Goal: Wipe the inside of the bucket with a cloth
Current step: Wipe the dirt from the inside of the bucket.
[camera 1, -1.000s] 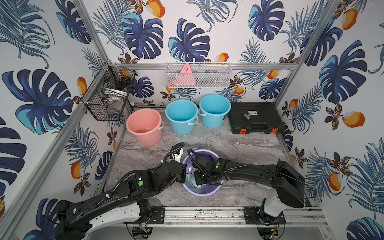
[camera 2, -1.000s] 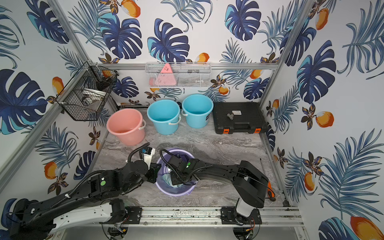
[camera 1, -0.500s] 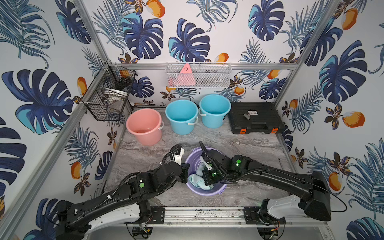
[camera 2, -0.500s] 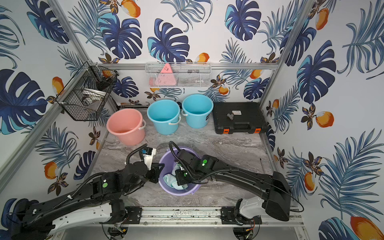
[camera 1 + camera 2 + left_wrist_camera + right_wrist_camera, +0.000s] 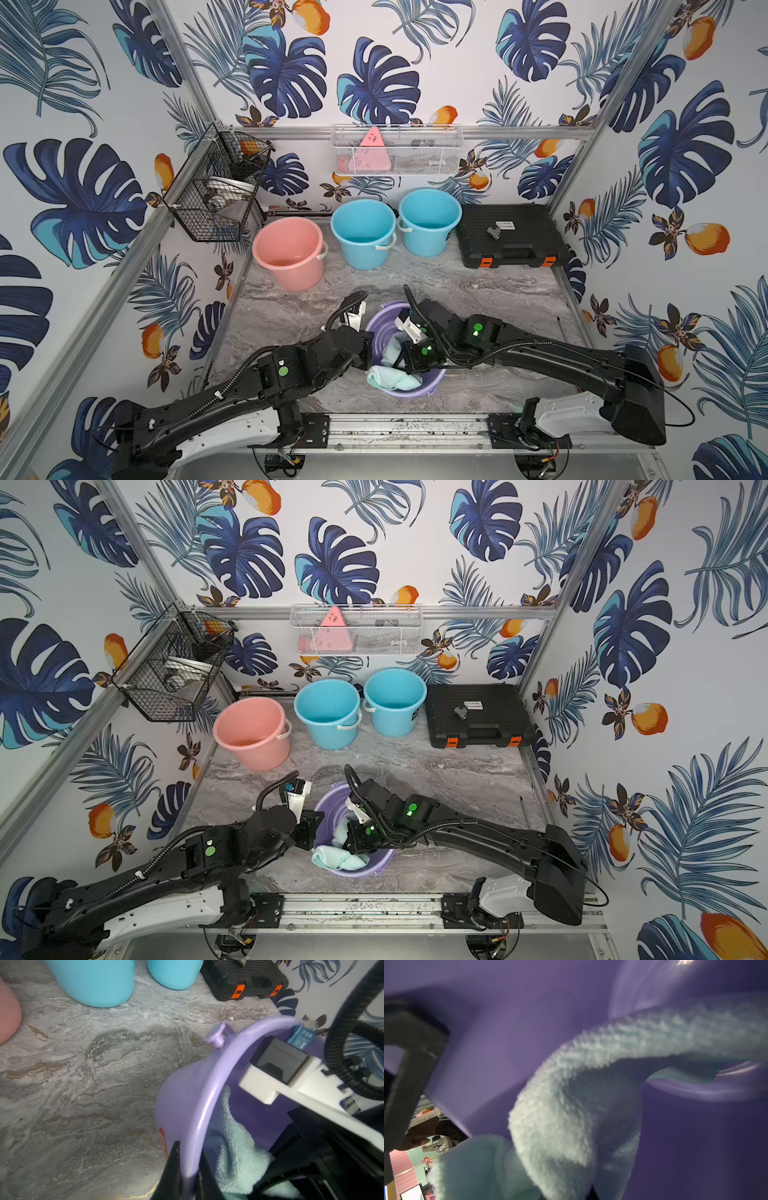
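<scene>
In both top views the lilac plastic bucket (image 5: 417,388) (image 5: 332,791) is leaning off upright, with the left gripper (image 5: 368,353) (image 5: 309,829) pinching its rim. Inside it, the right gripper (image 5: 407,356) (image 5: 352,837) is clamping the fluffy mint cloth (image 5: 388,376) (image 5: 332,858), whose length is trailing from those jaws over the near rim.

In the left wrist view 2 black fingers (image 5: 173,1157) are straddling the smooth rim.

In the right wrist view the nubby cloth (image 5: 571,1105) is arching across the glossy wall.

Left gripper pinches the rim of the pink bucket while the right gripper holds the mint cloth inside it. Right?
Not the pink bucket: the left gripper pinches the rim of the purple bucket, as the left wrist view shows. The right gripper does hold the cloth inside it.
</scene>
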`<state>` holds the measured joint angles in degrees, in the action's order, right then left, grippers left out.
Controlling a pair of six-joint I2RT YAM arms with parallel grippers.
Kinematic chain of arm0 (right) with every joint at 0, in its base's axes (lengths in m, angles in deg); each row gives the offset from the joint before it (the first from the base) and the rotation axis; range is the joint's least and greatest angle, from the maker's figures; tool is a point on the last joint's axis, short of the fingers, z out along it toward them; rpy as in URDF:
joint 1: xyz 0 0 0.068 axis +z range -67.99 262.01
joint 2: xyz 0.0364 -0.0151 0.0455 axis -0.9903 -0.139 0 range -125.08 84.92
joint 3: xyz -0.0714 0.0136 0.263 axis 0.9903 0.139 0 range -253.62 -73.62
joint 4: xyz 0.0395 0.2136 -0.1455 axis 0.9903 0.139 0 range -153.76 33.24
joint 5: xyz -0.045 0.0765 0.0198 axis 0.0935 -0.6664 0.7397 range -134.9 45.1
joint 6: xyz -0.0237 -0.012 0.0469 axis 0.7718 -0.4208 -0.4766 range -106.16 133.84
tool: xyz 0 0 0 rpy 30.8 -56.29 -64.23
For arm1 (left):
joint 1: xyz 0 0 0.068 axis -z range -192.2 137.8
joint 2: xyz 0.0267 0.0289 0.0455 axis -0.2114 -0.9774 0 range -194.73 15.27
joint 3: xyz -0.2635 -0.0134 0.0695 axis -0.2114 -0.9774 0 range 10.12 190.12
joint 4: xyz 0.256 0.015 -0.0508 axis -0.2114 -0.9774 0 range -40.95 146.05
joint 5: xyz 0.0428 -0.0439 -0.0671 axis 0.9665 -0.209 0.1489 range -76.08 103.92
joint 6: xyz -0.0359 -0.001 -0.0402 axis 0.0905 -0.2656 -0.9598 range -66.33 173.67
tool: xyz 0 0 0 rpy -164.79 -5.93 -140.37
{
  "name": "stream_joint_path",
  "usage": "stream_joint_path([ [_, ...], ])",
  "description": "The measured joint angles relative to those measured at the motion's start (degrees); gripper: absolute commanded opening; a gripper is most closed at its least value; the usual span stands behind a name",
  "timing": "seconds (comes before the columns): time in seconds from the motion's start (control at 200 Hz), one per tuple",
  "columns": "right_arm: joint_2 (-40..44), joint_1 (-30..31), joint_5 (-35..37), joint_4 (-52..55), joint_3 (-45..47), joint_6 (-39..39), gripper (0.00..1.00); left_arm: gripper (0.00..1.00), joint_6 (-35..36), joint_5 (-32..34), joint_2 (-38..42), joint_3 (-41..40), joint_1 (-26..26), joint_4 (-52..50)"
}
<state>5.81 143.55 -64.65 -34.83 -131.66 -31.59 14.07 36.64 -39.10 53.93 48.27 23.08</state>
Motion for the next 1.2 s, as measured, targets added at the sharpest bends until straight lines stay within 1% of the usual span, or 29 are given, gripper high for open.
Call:
stream_joint_path([
  [0.18, -4.37, -1.51, 2.99, -5.22, 2.16, -0.7, 0.0, 0.0, -0.09, 1.46, -0.28, 0.0, -0.09, 0.37],
  [0.285, -7.28, -1.68, 6.86, -7.04, 2.36, -1.46, 0.0, 0.0, -0.09, 1.51, -0.46, 0.0, -0.09, 1.36],
  [0.485, -12.22, -1.64, 13.35, -8.87, 0.98, -1.79, 0.0, 0.0, -0.07, 2.56, -0.59, 0.0, -0.09, 1.73],
  [0.575, -13.97, -1.62, 17.07, -9.44, 0.46, -3.17, 0.0, 0.0, -0.09, 2.47, -0.55, 0.0, -0.09, 2.38],
  [0.655, -15.06, -1.64, 20.11, -9.44, 0.07, -4.5, 0.0, 0.0, -0.15, 2.01, -0.42, 0.0, -0.09, 2.91],
  [0.746, -15.23, -1.62, 21.7, -8.04, -0.79, -5.01, 0.0, 0.0, -0.52, 1.6, -0.15, 0.07, -0.09, 3.15],
  [0.826, -13.7, -1.11, 22.73, -5.18, -1.95, -5.05, 0.0, 0.0, -0.76, 1.66, 0.0, 0.55, -0.09, 2.95],
  [0.956, -7.48, 0.92, 23.85, 0.79, -2.86, -3.96, 0.0, 0.0, -0.79, 1.31, 0.04, 1.49, -0.09, 2.86],
  [1.096, 0.7, 2.97, 21.66, 3.78, -2.23, 0.2, 0.0, 0.0, -0.76, -0.35, -0.48, 1.95, -0.28, 2.8],
  [1.196, 6.08, 3.41, 19.65, 2.73, -0.42, 3.43, 0.0, 0.0, -0.76, -1.73, -0.66, 1.97, -0.52, 3.63],
])
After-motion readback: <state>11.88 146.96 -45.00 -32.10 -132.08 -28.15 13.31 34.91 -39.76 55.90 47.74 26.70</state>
